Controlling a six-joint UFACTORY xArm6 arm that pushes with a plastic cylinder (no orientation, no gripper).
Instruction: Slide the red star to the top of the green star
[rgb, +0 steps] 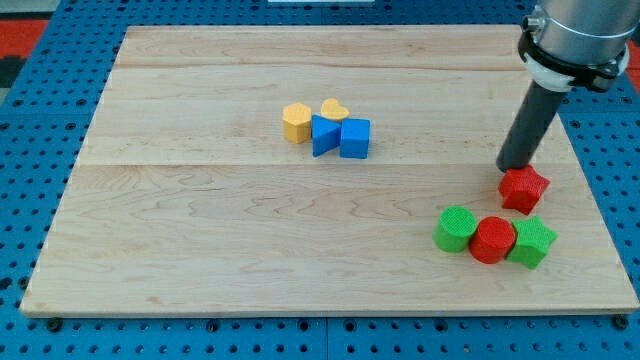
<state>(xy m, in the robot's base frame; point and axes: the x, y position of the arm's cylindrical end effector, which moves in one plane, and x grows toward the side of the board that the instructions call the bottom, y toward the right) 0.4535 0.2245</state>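
The red star (524, 189) lies at the view's right, just above the green star (532, 242) and close to it. My tip (514, 167) stands on the board right at the red star's upper left edge, touching or nearly touching it. The green star ends a row at the lower right, with a red cylinder (492, 240) in the middle and a green cylinder (456, 229) on the left.
Near the board's middle sits a cluster: a yellow hexagon (296, 122), a yellow heart (332, 109), a blue triangle (323, 134) and a blue cube (355, 138). The wooden board (200, 230) ends close to the right of the green star.
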